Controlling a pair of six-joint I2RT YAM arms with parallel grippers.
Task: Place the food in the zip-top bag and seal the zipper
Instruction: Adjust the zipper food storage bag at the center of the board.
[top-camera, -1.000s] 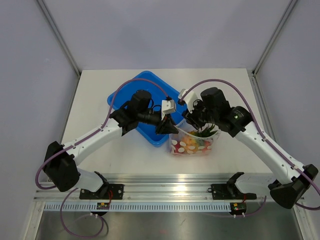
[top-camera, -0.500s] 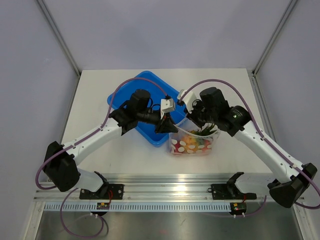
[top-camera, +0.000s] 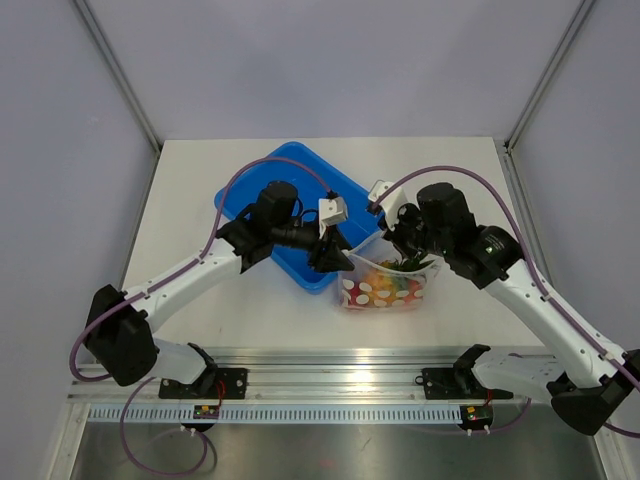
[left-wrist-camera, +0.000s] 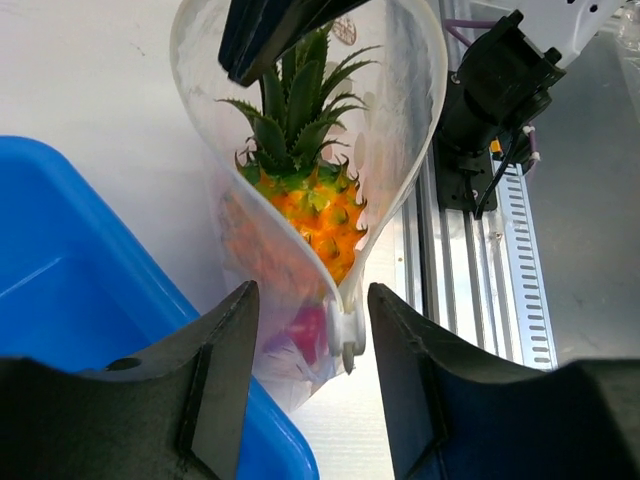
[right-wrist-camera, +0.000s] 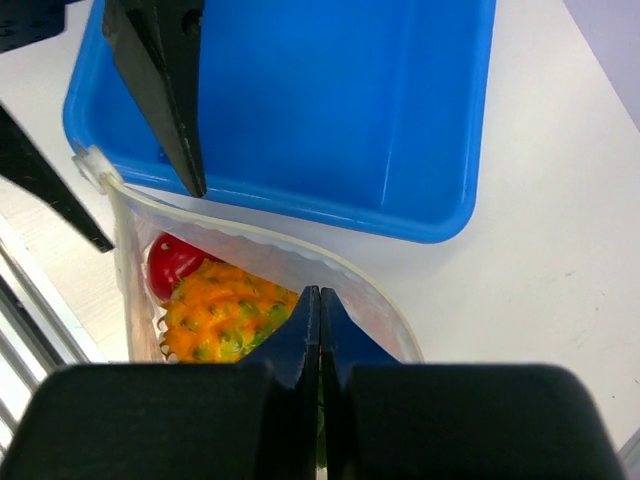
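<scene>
The zip-top bag (top-camera: 390, 288) stands upright on the white table (top-camera: 250, 300), touching the near right edge of the blue tray (right-wrist-camera: 300, 100), with its mouth gaping in a wide loop. Inside it, the orange toy pineapple (left-wrist-camera: 315, 215) sits with its green crown pointing up toward the opening, and one red fruit (right-wrist-camera: 172, 262) lies beside it on the tray side. A second red fruit cannot be made out for certain through the plastic. The food looks to be in, so the step in hand appears to be sealing. The zipper (right-wrist-camera: 240, 232) along the rim is unpressed and bowed apart. The right gripper (right-wrist-camera: 320, 300) is closed and empty over the open mouth. The left gripper (left-wrist-camera: 310, 300) is spread, its jaws straddling the bag's corner nearest the tray, where a small white tab (left-wrist-camera: 346, 338) sits, without pinching it. Next, the left jaws likely need to close on that corner while the two rims are drawn flat together and pressed along their length. The pineapple crown reaching toward the mouth may get in the way, and the tray wall crowds the left fingers.
</scene>
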